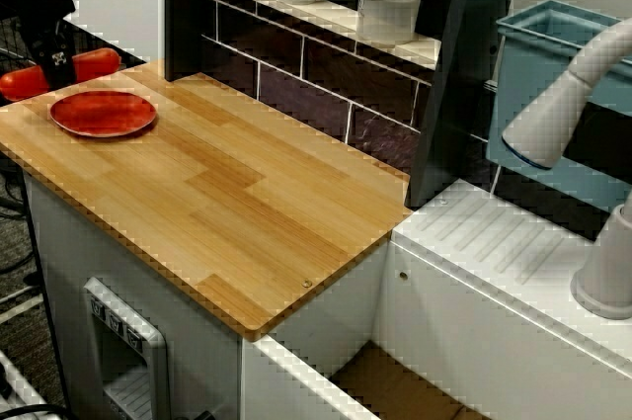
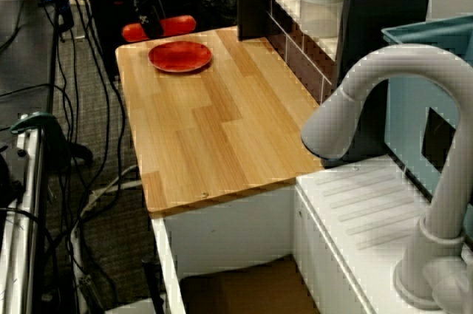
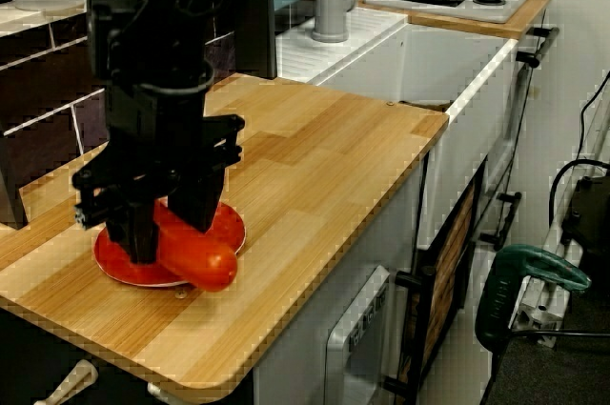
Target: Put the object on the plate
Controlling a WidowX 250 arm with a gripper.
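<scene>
Gripper [image 3: 162, 224] is pinching the toy sausage [image 3: 195, 257] mid-length, with the red plate [image 1: 103, 113] just below it. Looks light, rigid and glossy, so likely slippery; centre grip keeps it balanced.

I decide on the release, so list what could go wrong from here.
1. The sausage toy, clamped between the fingers, looks longer than the red plate is wide, so its ends may overhang the rim and it could roll off.
2. In the two overhead views it appears beyond the counter edge rather than over the plate; that is only the viewing angle, and judging by it could misplace the release.
</scene>
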